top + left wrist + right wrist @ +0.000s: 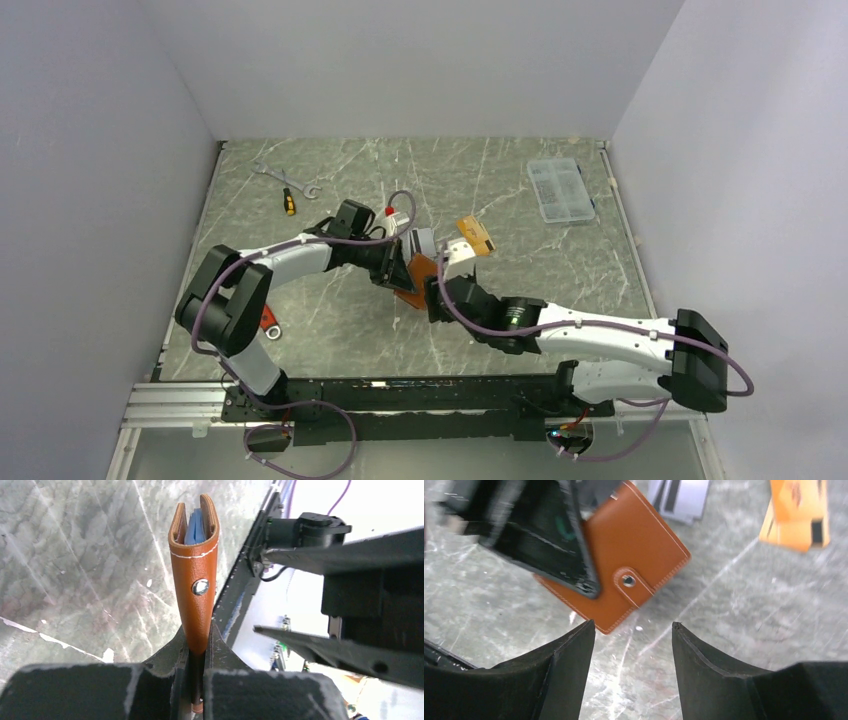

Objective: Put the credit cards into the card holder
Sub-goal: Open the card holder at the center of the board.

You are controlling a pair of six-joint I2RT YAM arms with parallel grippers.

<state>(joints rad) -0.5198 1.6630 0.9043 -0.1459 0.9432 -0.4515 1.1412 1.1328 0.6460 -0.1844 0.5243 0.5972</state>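
Note:
The tan-brown card holder (197,580) is clamped edge-on between the fingers of my left gripper (198,650), snap tab facing the camera and blue-grey lining showing at its far end. In the right wrist view the card holder (634,565) hangs just beyond my open right gripper (633,627), whose fingers are empty; the left gripper's dark finger (539,540) covers the holder's left part. Silver-grey credit cards (679,497) and two orange cards (799,515) lie on the table behind it. From above, both grippers meet mid-table at the card holder (418,275), with the cards (470,242) just behind.
A wrench (285,178) and a yellow-handled screwdriver (289,200) lie at the back left. A clear compartment box (560,188) sits at the back right. A small red item (268,320) lies near the left arm's base.

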